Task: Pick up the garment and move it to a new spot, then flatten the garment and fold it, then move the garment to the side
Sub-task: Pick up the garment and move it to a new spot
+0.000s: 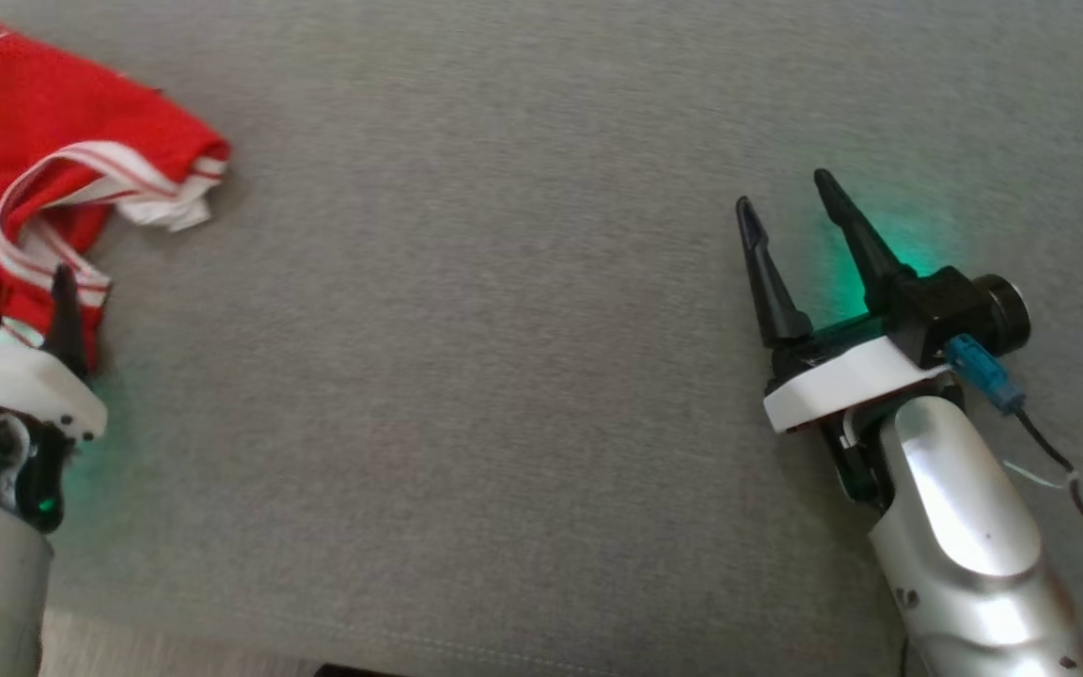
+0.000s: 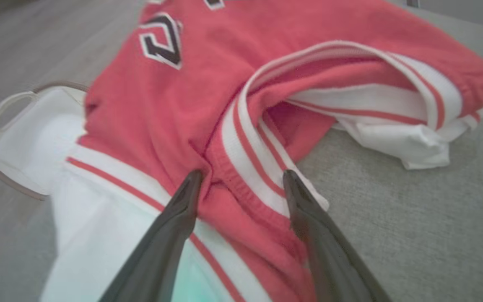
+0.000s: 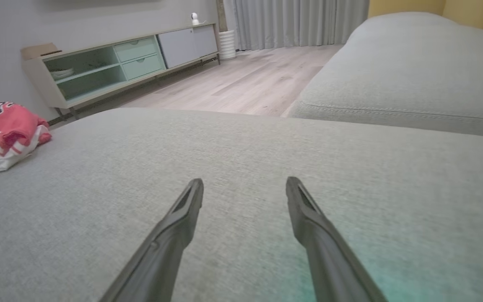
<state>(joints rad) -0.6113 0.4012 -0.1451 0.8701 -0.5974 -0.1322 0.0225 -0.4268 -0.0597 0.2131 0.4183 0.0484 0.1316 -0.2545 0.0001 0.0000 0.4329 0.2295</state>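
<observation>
Both wide, nothing held; left gripper (image 2: 242,175) straddles garment (image 2: 191,105) fold near cushion (image 1: 504,376) edge; shallow pinch risks single layer slipping, garment sliding off; right gripper (image 1: 784,188) well apart.

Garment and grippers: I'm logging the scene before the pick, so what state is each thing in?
Garment: crumpled in a heap on the cushion, not folded, not gripped.
Left gripper: open, tips either side of a red fold of the garment.
Right gripper: open, empty, above bare cushion.
</observation>
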